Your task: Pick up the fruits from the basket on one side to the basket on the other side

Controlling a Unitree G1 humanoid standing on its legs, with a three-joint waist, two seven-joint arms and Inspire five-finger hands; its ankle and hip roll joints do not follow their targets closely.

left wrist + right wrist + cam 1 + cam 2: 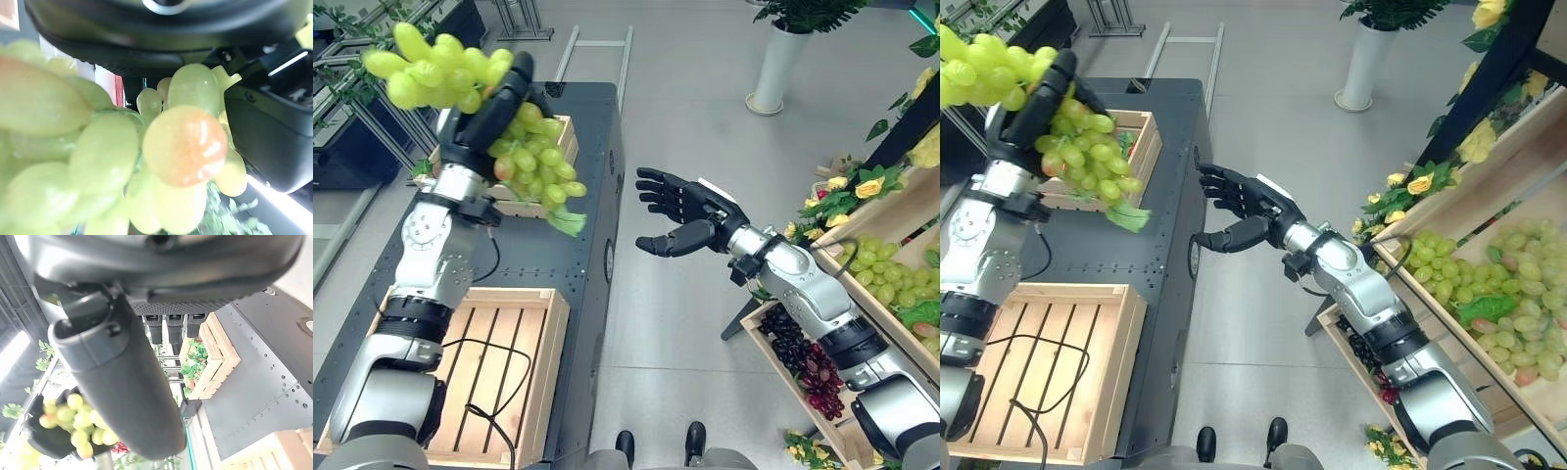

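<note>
One bunch of green grapes point(524, 147) hangs in the air in the left hand point(494, 108), whose dark fingers curl round it, above the far wooden crate point(1141, 147) on the dark table point(582, 245); a green leaf point(566, 222) dangles at the bunch's lower end; up close one grape shows an orange blush; a second, slatted crate point(499, 362) lies on the table nearer the robot, apart from the first; the right hand point(690, 220) is held over the grey floor point(685, 323) beside the table, fingers spread, holding nothing; to the right, a wooden stand point(1430, 215) carries more green grapes point(1518, 284), dark grapes point(803, 357) and yellow flowers point(857, 186); no writing is legible.
</note>
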